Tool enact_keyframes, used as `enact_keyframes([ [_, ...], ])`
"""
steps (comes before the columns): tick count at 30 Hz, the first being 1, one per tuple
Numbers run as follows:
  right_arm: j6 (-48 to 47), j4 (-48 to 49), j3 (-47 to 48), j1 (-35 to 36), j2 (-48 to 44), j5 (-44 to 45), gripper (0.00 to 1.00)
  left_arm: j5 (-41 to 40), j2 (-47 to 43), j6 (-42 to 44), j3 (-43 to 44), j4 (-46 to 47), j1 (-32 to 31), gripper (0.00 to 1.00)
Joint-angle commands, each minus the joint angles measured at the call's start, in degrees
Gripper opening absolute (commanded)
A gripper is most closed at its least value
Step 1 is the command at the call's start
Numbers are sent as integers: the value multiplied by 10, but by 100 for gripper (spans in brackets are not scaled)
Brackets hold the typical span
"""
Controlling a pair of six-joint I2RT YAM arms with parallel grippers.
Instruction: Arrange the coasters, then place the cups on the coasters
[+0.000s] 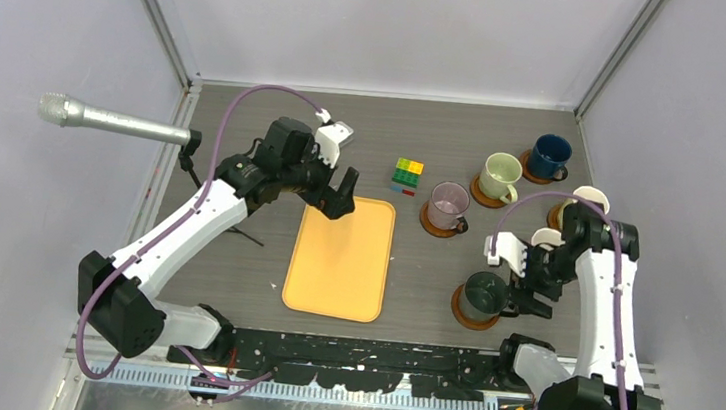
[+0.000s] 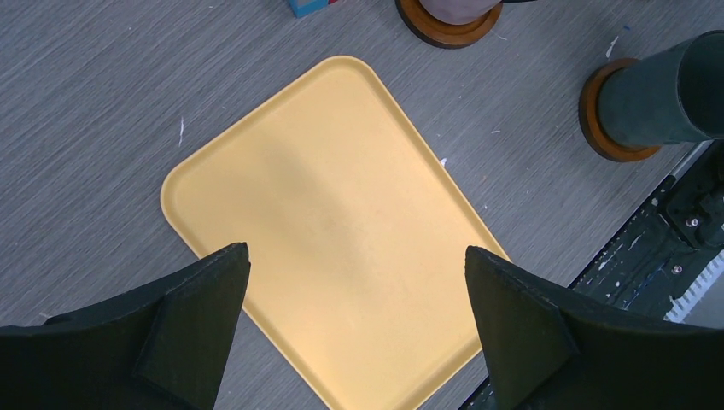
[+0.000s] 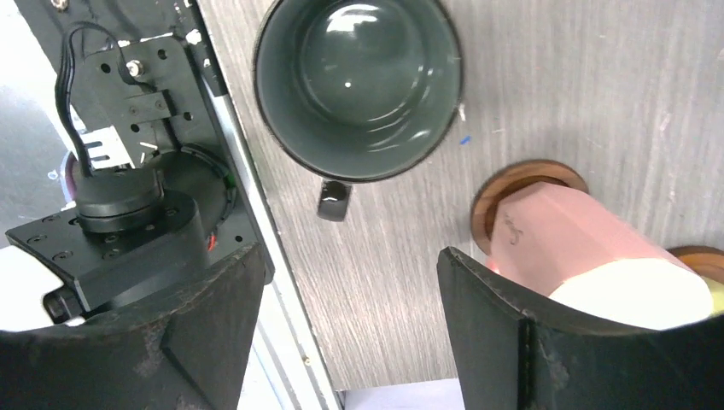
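Right hand (image 3: 348, 260) spread wide, gripping nothing, next to the dark green cup (image 1: 484, 291).
This cup stands upright on a coaster (image 1: 468, 321) near the near edge of the table (image 1: 426, 131), right of the yellow tray (image 2: 341, 196) and apart from the fingers (image 3: 495, 342). Left hand (image 2: 357, 252) hangs over the tray's far end, also spread and empty. Mauve cup (image 1: 448, 203), light green cup (image 1: 499, 173) and navy cup (image 1: 550, 155) stand on coasters (image 1: 432, 228) toward the far right corner.
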Motion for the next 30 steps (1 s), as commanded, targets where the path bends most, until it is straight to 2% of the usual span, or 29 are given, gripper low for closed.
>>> enact_keyframes([
  [1,49,-90,62,-3,39,-16,76,18,-10,6,7,17,-4,100],
  [3,78,-69,75,-3,64,-4,68,18,-10,5,6,19,-3,100],
  [6,113,-23,71,-2,80,20,45,15,-9,5,5,23,-4,100],
  [8,113,-12,60,-2,80,30,32,14,-10,5,2,25,-3,100],
  [10,104,-12,43,-3,73,37,24,13,-9,4,0,28,-4,100],
  [13,95,-6,5,-2,62,55,20,10,-10,4,-5,31,-4,100],
  [19,110,36,-51,-2,46,76,19,9,-7,4,-3,31,-4,100],
  [26,134,49,-48,-3,40,66,15,11,-4,9,2,25,-3,100],
  [30,184,126,-57,-2,46,86,11,12,1,8,4,26,-3,100],
])
